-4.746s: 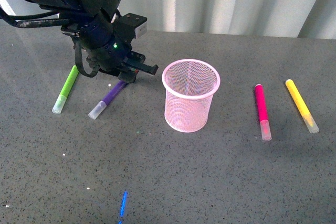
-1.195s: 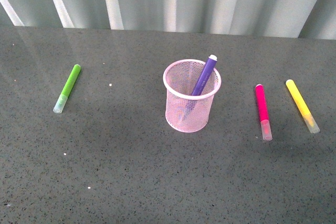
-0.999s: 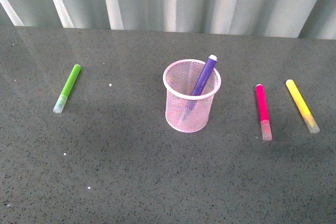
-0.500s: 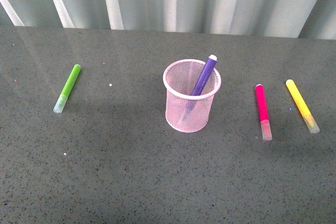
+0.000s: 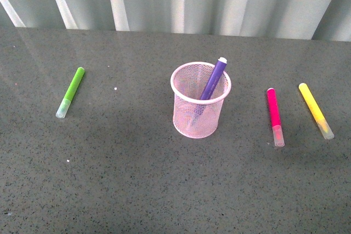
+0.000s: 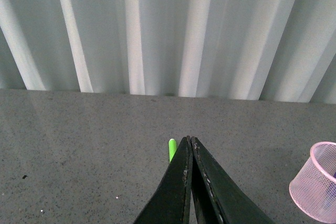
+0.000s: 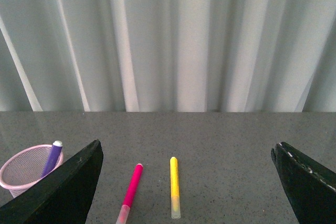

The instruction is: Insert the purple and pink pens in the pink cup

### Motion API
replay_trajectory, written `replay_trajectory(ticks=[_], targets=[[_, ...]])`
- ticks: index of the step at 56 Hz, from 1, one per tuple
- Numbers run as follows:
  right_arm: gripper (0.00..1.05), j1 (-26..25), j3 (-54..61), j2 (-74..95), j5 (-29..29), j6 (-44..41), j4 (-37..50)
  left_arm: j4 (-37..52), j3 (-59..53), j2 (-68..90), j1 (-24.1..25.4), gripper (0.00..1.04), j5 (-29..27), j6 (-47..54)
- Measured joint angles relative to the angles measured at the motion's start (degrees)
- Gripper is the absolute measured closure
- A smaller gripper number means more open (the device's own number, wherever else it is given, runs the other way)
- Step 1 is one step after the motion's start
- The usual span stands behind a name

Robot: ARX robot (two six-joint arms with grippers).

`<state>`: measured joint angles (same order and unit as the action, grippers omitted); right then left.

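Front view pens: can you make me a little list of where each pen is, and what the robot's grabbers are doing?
purple pen: inside the pink cup, leaning on its rim, end sticking out
pink pen: flat on the table, right of the cup, not yet in
yellow marker: flat on the table, right of the pink pen
green marker: flat on the table, far left
left gripper: shut, holding nothing
right gripper: open, holding nothing
task: half done

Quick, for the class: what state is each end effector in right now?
Left end effector: shut, holding nothing.
Right end effector: open, empty.
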<state>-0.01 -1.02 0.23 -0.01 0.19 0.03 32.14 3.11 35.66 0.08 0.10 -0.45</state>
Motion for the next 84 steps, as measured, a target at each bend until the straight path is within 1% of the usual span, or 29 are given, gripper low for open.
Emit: replay_trajectory(ticks=[3,9,32,64,70,84], targets=[[0.07,0.0,0.0,0.0,0.0,0.0,0.0,-1.2,-0.4,-1.6,0.0,1.01,0.0,0.0],[0.07,0.0,0.0,0.0,0.0,0.0,0.0,0.1,-1.9,-3.1,0.0,1.01,0.0,0.0],[0.07,0.0,0.0,0.0,0.0,0.0,0.0,-11.8,-1.9,-15.5,0.0,1.01,-0.1,0.0],[0.07,0.0,0.0,0.0,0.0,0.0,0.0,-21.9,-1.9,-25.7,0.0,1.01,-0.1,0.0],[0.07,0.0,0.0,0.0,0.0,0.0,0.0,-31.3,-1.9,-33.2,0.0,1.01,-0.1,0.1],[0.07,0.0,0.0,0.0,0.0,0.0,0.0,-32.1,-1.9,-35.4,0.0,1.01,-0.1,0.1]])
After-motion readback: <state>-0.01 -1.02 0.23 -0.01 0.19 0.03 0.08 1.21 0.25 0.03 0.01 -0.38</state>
